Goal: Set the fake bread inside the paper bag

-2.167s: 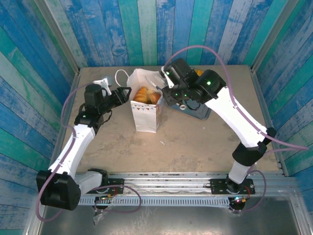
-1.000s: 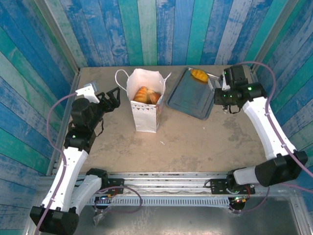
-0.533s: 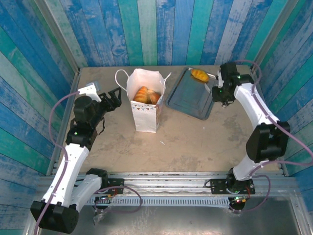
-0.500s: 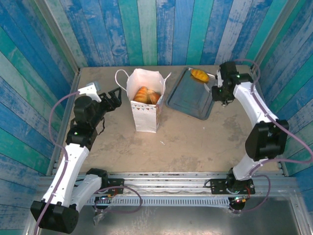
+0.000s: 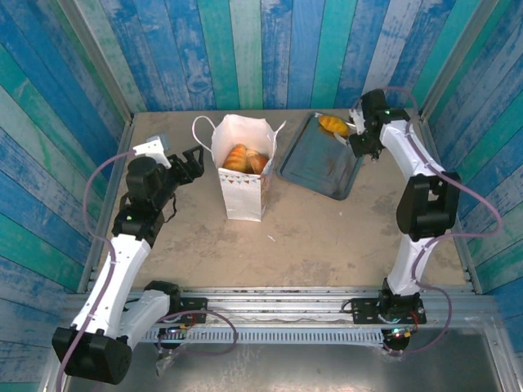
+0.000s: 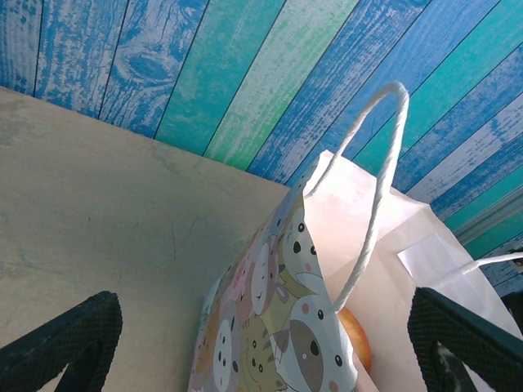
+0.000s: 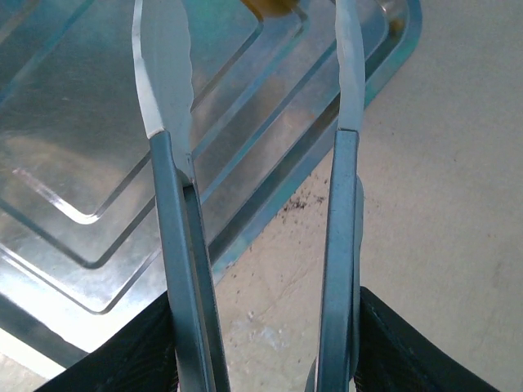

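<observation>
Blue planks (image 5: pixel 245 49) wall the tabletop (image 5: pixel 327 229). Glossy golden bread (image 5: pixel 237 157) sits in the white animal-print bag (image 5: pixel 243 192), one loaf (image 5: pixel 333 125) on the tray (image 5: pixel 315 167). Left jaws spread; right jaws pinch tongs (image 7: pixel 167 98).

Beige, scuffed flat surface (image 5: pixel 327 237) across centre of top frame, boxed by blue-green plank walls (image 5: pixel 245 49). White rectangular paper bag with printed sides (image 5: pixel 243 192) upright on surface, centre-left, mouth open. Flat grey metal tray (image 5: pixel 315 167) on surface, upper right, angled, just beside bag; contact unclear. Dark specks (image 7: pixel 296 204) on bare surface by tray rim, centre of right wrist frame.
</observation>
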### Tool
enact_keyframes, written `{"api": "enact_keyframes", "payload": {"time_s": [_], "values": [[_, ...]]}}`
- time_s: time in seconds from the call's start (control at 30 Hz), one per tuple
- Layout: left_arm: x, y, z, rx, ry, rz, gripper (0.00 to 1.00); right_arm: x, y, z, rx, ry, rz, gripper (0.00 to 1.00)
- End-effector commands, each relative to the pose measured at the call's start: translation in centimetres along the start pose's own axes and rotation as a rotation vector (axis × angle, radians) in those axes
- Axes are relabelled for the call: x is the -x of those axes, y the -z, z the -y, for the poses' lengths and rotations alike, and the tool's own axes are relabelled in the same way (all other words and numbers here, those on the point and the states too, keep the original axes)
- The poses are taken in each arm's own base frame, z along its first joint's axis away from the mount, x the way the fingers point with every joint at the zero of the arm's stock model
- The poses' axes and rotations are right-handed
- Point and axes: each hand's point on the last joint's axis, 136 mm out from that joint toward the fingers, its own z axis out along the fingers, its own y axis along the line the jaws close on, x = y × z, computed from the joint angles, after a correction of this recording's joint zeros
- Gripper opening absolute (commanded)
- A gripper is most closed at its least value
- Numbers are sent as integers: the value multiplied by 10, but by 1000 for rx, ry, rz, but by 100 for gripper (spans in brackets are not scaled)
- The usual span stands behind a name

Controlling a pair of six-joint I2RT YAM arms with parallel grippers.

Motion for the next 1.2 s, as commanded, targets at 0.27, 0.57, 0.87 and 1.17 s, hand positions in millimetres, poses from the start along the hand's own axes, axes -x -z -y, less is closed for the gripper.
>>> {"api": "enact_keyframes", "payload": {"time_s": [0.27,0.57,0.87,1.17], "values": [[16,-4,0,40,-45,21,94,28,-46,14,9,32,-11,53],[15,-10,-4,64,-54,11,94,34,-73,3,71,39,-37,52],[16,-9,-6,77,-65,8,94,32,-81,-4,105,32,-51,43],[20,1,-5,82,-70,25,94,28,-57,-2,56,22,-47,32]]}}
